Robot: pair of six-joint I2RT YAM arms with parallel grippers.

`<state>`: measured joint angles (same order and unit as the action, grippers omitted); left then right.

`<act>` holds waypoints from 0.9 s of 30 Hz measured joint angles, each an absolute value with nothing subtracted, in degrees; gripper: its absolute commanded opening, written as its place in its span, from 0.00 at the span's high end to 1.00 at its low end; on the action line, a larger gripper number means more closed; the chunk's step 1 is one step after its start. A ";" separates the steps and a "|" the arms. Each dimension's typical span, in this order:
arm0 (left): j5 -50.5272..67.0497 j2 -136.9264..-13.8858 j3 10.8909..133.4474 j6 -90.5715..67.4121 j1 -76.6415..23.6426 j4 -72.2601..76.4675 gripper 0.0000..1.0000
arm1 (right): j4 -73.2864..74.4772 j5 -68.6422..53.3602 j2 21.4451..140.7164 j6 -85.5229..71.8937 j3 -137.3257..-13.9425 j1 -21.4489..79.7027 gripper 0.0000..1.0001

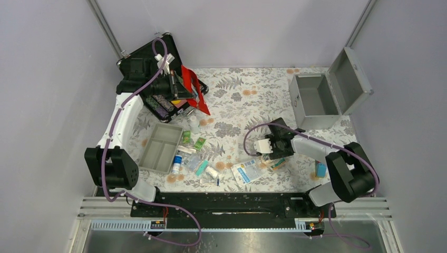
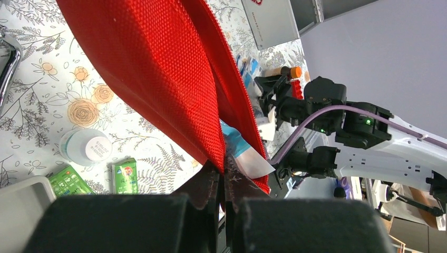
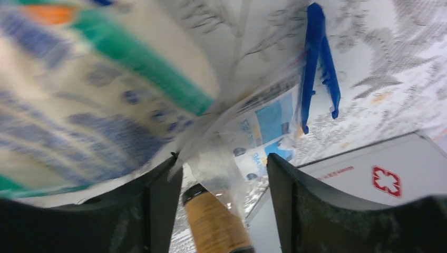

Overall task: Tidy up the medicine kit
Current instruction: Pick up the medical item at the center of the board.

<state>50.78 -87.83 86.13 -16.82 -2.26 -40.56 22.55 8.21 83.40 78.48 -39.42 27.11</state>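
While left gripper (image 2: pixel 222 176) pinches red pouch (image 2: pixel 158 68) (fully closed), right gripper (image 3: pixel 221 168) stands open

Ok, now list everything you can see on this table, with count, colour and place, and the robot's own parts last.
medicine kit: one, silver-grey, far right, lid open
black case: one, black, far left, open
pouch: one, red, beside the black case, pinched by the left hand
tray: one, grey, near left
green packets: two, green, right of the tray
bottle: one, white, just beyond the green packets
sachet pack: one, white and blue, near centre
tweezers: one, blue, on the cloth by the right hand
amber bottle: one, brown, below the right hand
tablecloth: one, white floral, over the table
left hand: one, black, shut on the pouch
right hand: one, black, open, right of centre
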 measured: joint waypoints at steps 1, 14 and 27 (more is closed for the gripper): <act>50.78 -87.83 86.13 -16.82 -2.26 -40.56 1.00 | 20.75 9.28 83.92 79.40 -39.35 27.09 0.48; 50.22 -92.86 88.44 -14.52 -6.74 -41.12 1.00 | 30.68 1.23 78.13 75.20 -51.13 26.46 1.00; 47.40 -105.16 86.08 -11.62 -17.34 -36.07 1.00 | 41.65 -25.43 79.72 23.90 -76.97 24.97 1.00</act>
<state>47.40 -105.16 86.08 -11.62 -17.34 -36.07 41.65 -25.43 79.72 23.90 -76.97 24.97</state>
